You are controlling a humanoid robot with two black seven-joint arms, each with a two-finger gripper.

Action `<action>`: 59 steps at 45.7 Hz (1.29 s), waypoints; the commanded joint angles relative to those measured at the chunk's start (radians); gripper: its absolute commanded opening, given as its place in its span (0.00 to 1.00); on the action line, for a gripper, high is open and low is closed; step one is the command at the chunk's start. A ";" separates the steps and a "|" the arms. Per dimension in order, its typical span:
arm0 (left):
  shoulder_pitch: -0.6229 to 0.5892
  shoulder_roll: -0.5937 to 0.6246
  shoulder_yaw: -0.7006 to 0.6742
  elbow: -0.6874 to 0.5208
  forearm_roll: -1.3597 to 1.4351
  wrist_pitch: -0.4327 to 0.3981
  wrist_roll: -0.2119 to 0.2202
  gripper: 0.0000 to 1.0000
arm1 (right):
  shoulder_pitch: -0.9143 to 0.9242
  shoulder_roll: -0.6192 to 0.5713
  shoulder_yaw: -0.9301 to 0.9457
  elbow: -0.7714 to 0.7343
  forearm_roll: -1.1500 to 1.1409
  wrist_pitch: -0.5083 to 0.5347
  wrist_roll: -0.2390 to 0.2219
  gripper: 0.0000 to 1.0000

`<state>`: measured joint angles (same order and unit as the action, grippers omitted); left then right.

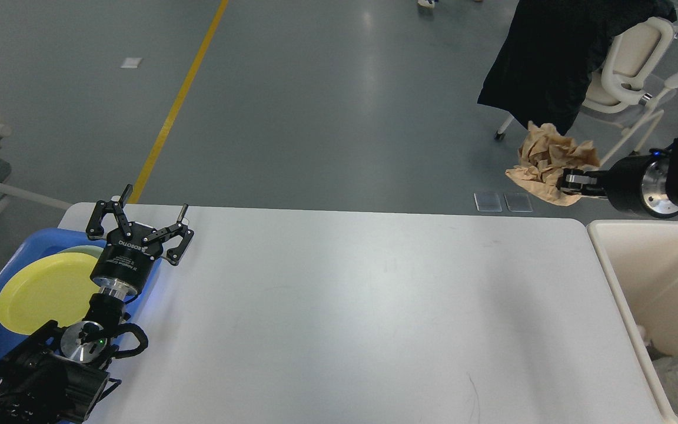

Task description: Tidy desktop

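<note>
a grey polished floor with a yellow line point(183, 94) was seen behind the large white rectangular desktop point(362, 306), which filled the middle of the view. at the far left, a round yellow plate point(39, 291) was held in a blue plastic tray point(27, 250). the left gripper point(142, 221) was raised over the desktop's left corner, its fingers spread and released. to the right, a crumpled brown paper ball point(551, 162) was grasped in the clenched right gripper point(571, 179), in the air beyond the desktop's far right corner, near a cream rectangular bin point(615, 277).

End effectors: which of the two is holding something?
The right end effector, clamped on crumpled brown paper beyond the desktop. The left end effector is open, empty.
</note>
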<state>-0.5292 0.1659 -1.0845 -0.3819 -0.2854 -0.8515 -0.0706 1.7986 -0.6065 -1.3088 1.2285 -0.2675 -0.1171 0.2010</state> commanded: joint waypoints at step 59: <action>0.000 -0.002 0.000 0.000 0.000 0.000 0.000 1.00 | -1.059 0.111 0.442 -1.196 0.390 0.004 -0.035 1.00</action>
<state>-0.5292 0.1652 -1.0845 -0.3820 -0.2854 -0.8515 -0.0706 0.7085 -0.5095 -0.8664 0.0342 0.1240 -0.1134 0.1656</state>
